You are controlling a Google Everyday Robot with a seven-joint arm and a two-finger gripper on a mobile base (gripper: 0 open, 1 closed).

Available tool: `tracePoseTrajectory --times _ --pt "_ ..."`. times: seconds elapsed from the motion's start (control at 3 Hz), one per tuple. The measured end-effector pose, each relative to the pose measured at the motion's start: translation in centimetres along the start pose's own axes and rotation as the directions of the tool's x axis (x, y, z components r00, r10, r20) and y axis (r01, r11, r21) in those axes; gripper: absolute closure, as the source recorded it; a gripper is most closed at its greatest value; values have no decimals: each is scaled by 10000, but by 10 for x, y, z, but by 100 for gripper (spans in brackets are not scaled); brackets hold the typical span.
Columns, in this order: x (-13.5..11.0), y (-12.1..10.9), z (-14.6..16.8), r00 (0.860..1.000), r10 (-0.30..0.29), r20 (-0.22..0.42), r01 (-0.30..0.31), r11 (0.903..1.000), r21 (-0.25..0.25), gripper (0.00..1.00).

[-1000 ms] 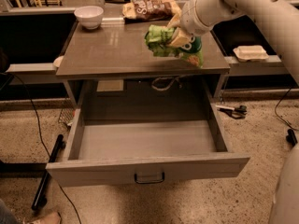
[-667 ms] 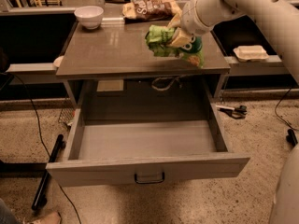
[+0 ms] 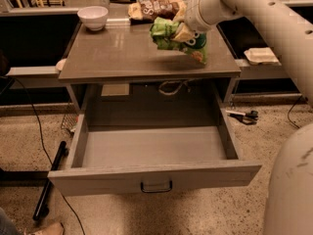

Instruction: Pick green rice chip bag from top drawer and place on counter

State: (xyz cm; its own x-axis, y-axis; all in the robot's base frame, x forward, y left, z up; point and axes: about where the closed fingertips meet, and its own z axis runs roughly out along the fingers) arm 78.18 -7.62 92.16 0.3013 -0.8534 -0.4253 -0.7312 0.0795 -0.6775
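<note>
The white arm's gripper (image 3: 182,32) pinches the crinkly light-green rice chip bag (image 3: 167,37) over the right side of the glossy grey-brown counter (image 3: 117,55).

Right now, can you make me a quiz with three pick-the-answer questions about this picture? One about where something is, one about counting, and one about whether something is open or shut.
1. Where is the green rice chip bag?
A) on the floor
B) in the gripper, over the counter
C) on a chair

2. How many bowls stand on the counter?
A) one
B) two
C) three

3. How is the top drawer?
A) shut
B) pulled open
C) taken off

Answers:
1 B, the gripper holds the bag over the counter's right side.
2 A, a single white bowl sits at the back left corner.
3 B, its inside shows in front of the counter.
</note>
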Motion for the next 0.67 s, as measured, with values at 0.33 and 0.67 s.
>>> tracePoseTrajectory --times 0.33,0.67 --pt "3 -13 13 10000 79 14 -80 9994 324 88" --pt "4 -22 22 9999 89 105 -94 9987 503 64"
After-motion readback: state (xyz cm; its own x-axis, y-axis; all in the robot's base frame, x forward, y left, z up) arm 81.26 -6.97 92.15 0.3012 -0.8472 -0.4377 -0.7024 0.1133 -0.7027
